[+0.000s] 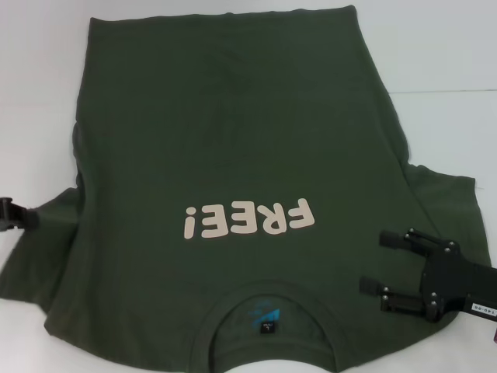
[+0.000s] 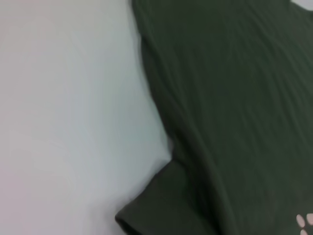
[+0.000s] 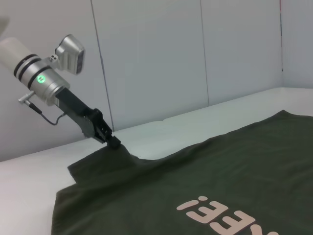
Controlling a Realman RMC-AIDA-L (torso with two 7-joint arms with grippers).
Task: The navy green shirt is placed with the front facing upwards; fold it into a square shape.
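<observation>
You have the navy green shirt (image 1: 233, 148) lying face-up across the white counter (image 1: 435, 54). Your left claw (image 3: 113, 142) pinches its left sleeve edge; your right claw (image 1: 371, 264) hovers wide above the right shoulder.

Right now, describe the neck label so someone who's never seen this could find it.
On the white table lies the green shirt, collar nearest the robot. Just below the pink FREE! lettering, inside the neck opening, sits the label: a small dark square, unlike the blue print beside it.
</observation>
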